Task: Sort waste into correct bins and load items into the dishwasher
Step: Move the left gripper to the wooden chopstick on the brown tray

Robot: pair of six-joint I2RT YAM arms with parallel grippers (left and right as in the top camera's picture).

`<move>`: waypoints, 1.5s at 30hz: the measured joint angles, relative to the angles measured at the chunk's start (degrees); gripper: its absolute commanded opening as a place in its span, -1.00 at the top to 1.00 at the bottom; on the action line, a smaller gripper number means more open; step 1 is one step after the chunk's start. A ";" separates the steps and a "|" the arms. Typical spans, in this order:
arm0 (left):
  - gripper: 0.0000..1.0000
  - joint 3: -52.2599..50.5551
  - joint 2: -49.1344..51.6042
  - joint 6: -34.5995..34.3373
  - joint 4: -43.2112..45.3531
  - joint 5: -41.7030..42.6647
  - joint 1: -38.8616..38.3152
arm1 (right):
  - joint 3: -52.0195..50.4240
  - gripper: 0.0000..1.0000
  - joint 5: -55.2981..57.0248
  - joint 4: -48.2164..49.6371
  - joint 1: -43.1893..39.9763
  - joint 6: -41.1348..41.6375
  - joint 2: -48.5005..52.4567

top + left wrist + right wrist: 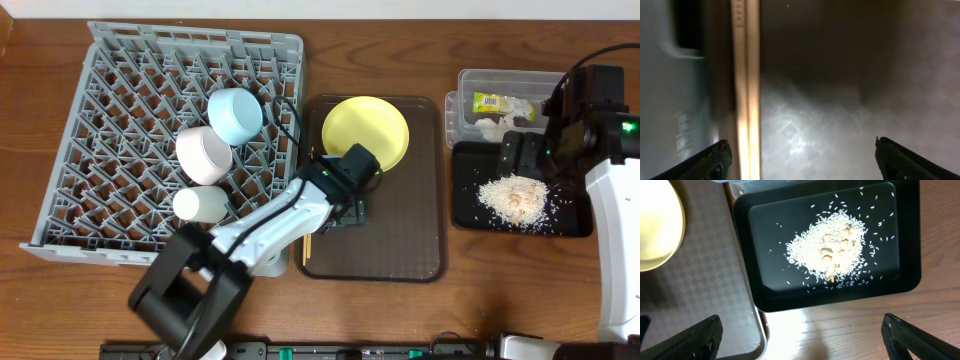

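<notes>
The grey dish rack holds a light-blue bowl, a white bowl and a small white cup. The yellow plate lies on the dark-brown serving tray. The chopsticks lie along that tray's left edge. In the left wrist view they run between my open left gripper's fingers, near the left finger. The clear tub holds the wrapper and tissue. The black tray holds rice scraps. My right gripper is open and empty above the table.
The dish rack's wall shows blurred at the left of the left wrist view. The right wrist view shows the plate's edge and the serving tray's corner. The right arm reaches over the black tray and tub.
</notes>
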 measured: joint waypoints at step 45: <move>-0.50 0.00 3.76 0.02 2.12 2.03 -0.11 | 0.00 -0.99 -0.09 -0.02 0.00 0.00 0.00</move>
